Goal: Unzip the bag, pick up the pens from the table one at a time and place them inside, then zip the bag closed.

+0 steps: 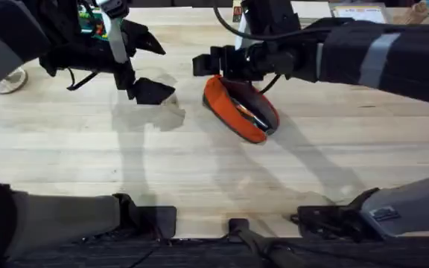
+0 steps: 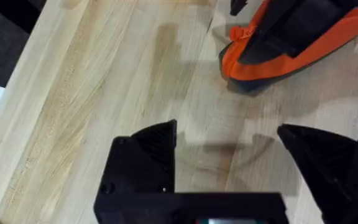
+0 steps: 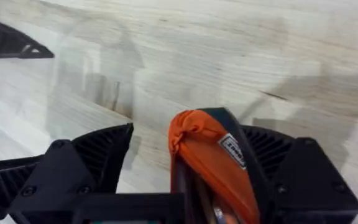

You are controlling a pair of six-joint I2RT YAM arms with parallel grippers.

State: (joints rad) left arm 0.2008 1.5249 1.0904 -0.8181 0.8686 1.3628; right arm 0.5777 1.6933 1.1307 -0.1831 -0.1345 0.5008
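The orange bag (image 1: 238, 113) lies slantwise on the table (image 1: 199, 175) at centre back, its zipper slit gaping dark. My right gripper (image 1: 218, 73) hangs open over the bag's far end. In the right wrist view that orange end (image 3: 194, 134) stands between the two black fingers (image 3: 98, 162), with a gap on one side. My left gripper (image 1: 162, 71) hovers open to the left of the bag, over bare wood and holding nothing. The left wrist view has the bag (image 2: 238, 62) beyond the open left gripper (image 2: 225, 134). The pens show as slim shapes in the slit.
Colourful clutter (image 1: 91, 22) sits at the back left behind the left arm. Papers (image 1: 360, 11) lie at the back right, and a white object (image 1: 10, 80) sits at the left edge. Bare wood stretches between the bag and the arm bases.
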